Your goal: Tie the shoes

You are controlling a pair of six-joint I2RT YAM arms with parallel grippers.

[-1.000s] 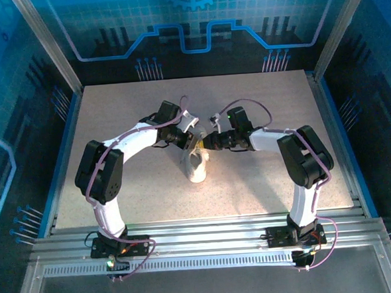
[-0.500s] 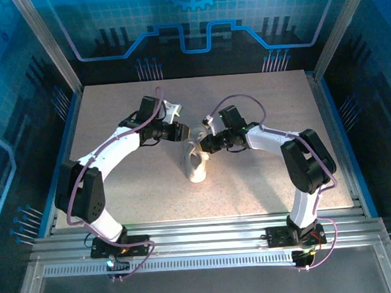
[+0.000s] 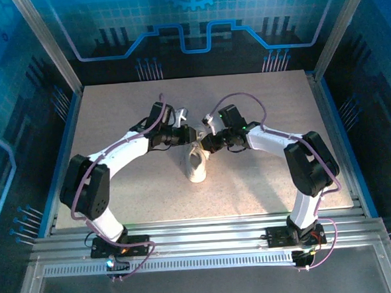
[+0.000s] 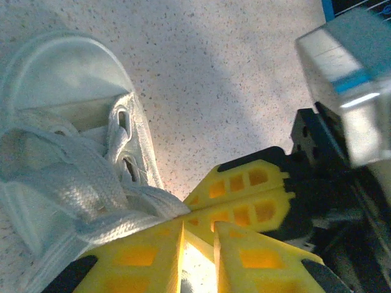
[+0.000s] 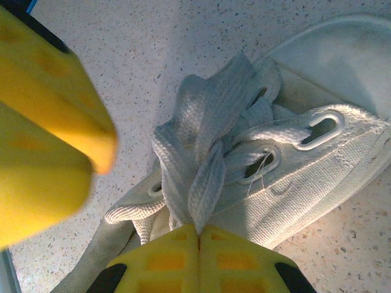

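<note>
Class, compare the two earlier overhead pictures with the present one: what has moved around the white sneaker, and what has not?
The left arm's elbow swung out to its left, and the left hand drew back from the sneaker, then returned beside it. The right hand stayed beside the sneaker, shut on a lace. The sneaker kept its place on the table.

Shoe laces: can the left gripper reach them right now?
Likely yes. The left gripper is near the laces with only a small gap between; the right gripper, shut on one strand, sits close beside it.
</note>
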